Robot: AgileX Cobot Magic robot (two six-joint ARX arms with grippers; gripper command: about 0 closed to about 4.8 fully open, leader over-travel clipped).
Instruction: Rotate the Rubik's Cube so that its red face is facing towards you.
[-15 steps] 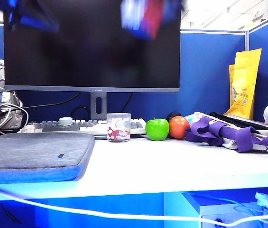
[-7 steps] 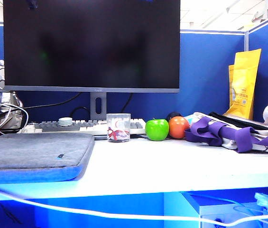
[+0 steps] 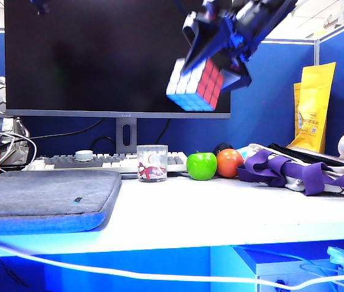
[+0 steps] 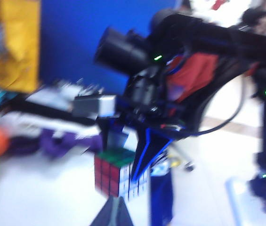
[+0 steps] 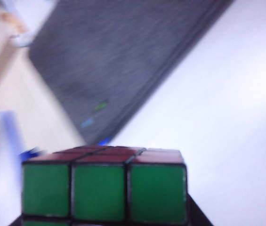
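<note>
Nearest the camera, a grey padded sleeve [image 3: 44, 198] lies on the white bench [image 3: 220, 213], with a loose white cable [image 3: 159, 277] drooping across the front edge. Further back stand a clear printed cup [image 3: 152, 163], a green apple [image 3: 202, 165], an orange fruit [image 3: 229, 163] and a heap of purple straps [image 3: 293, 170]; behind them are a keyboard [image 3: 98, 162] and a dark monitor [image 3: 117, 55].

High above all this, in front of the monitor, the Rubik's Cube [image 3: 199, 85] hangs in the air, clamped in the right hand [image 3: 220, 61], which reaches in from the upper right. The cube is tilted: the red face [image 3: 211, 85] shows toward the exterior camera but angled off to the right, with a pale side beside it and a blue side underneath. The right wrist view shows a green side [image 5: 104, 193] close to the lens.

The left hand [image 4: 116, 214] shows only as a dark tip at the upper left of the exterior view, away from the cube (its fingers are together).

Judging from this, the pick-up is done and the turning is partway; what seems left is squaring the red face to the front and perhaps setting the cube down.
</note>
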